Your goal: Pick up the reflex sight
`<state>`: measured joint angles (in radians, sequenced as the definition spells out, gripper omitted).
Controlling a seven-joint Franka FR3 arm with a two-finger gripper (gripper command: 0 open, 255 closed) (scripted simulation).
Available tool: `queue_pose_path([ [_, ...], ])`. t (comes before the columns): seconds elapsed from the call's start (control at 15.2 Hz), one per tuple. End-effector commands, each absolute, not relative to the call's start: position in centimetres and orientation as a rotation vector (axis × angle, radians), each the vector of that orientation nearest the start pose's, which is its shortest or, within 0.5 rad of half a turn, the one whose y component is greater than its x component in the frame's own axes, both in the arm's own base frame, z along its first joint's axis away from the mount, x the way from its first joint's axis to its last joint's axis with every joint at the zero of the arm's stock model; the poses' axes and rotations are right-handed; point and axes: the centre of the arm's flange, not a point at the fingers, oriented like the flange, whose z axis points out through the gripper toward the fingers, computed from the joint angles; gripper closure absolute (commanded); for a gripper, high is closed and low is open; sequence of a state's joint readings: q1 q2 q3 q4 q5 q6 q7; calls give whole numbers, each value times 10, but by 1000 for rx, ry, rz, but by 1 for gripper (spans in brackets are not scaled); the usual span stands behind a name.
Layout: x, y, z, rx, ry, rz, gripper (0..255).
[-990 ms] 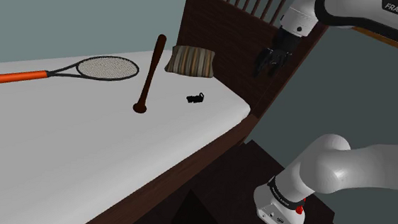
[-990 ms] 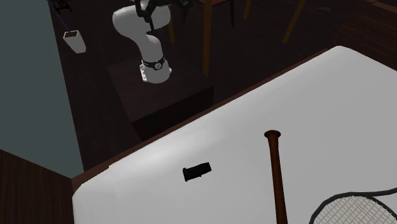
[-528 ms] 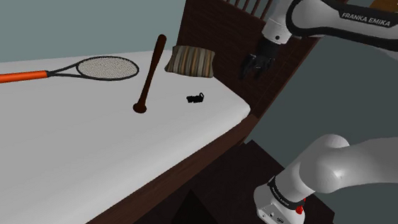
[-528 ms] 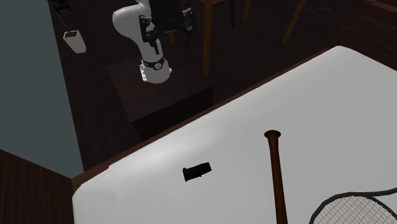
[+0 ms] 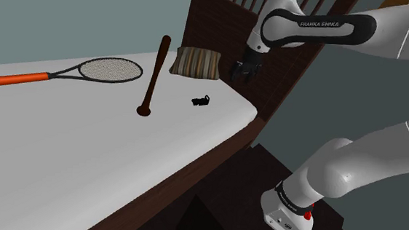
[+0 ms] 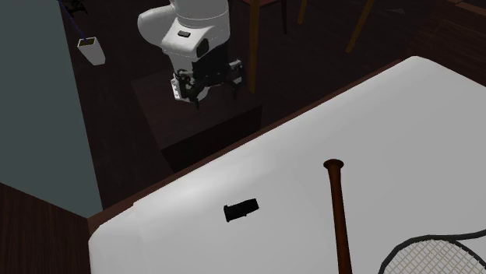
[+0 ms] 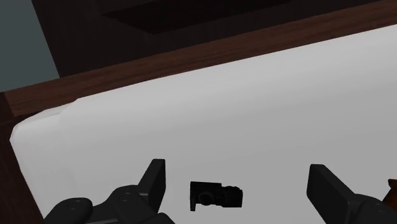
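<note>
Hovering over the bed [image 7: 254,114], my fingers [image 7: 154,181] apart, empty. Sight [image 7: 216,195] lies below, nearer one finger; I should centre, descend straight, close across its narrow body.
</note>
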<state>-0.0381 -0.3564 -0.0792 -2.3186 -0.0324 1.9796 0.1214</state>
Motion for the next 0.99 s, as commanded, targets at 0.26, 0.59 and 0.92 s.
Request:
queue_pose_path([
  [0.26, 494, -77, 426, -3133, 368, -21, 0],
  [0.59, 539, -95, 381, -3141, 385, -15, 0],
  [0.92, 584, -115, 337, -3148, 403, -9, 0],
])
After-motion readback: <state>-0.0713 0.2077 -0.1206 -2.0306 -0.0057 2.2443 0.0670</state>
